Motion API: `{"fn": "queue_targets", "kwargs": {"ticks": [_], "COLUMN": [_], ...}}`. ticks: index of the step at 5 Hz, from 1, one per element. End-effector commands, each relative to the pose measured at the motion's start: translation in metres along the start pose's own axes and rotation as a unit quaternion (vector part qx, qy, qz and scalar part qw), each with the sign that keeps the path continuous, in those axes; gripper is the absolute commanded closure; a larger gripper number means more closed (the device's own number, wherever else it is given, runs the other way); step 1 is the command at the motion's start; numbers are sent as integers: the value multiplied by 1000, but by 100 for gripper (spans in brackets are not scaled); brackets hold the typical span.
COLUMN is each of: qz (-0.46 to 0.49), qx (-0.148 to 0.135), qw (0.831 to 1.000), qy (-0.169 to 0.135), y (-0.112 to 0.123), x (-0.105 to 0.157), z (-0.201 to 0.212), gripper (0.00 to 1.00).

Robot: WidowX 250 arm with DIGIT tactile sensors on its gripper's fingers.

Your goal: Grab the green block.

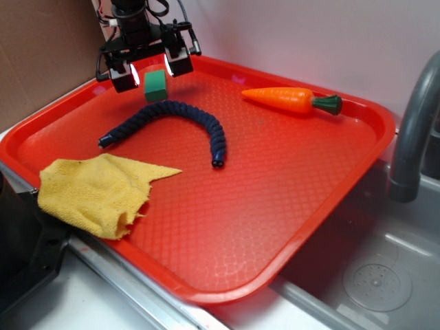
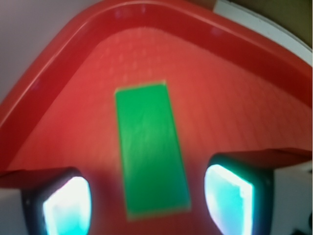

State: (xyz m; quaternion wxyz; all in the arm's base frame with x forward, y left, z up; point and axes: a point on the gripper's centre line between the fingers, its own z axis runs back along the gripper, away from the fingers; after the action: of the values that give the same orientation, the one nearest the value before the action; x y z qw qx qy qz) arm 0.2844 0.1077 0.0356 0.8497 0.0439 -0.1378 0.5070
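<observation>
The green block [image 1: 156, 85] stands on the red tray [image 1: 289, 179] near its far left corner. In the wrist view the green block [image 2: 150, 149] fills the middle as a long rectangle. My gripper [image 1: 150, 67] hangs right over it, open, with one finger on each side. The two fingertips [image 2: 68, 205] glow pale at the bottom of the wrist view. A strip of red tray [image 2: 234, 98] shows between each pad and the block, so neither touches it.
A dark blue twisted rope curves just in front of the block. An orange toy carrot [image 1: 289, 99] lies at the back right. A yellow cloth [image 1: 96, 192] drapes over the tray's left front rim. A grey faucet [image 1: 412, 130] and sink are to the right.
</observation>
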Motion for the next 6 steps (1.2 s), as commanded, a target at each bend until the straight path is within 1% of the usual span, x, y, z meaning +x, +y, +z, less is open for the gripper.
{"fn": "queue_targets", "kwargs": {"ticks": [1,2,3,4,5,6], "qz": [13,9,10,16,12,-35], "qx": [14,3,-4,-6,-20,-38], "qw": [1000,1000,1000,1000,1000,996], "qy": [-25,-20,-25,-16,6,69], "y": [-1,-2,-1,3,3,-10], "x": [30,26,23,22,18,13], "z": [-16,-18,-19,-17,4,42], "gripper": [0,0,100,100,100,100]}}
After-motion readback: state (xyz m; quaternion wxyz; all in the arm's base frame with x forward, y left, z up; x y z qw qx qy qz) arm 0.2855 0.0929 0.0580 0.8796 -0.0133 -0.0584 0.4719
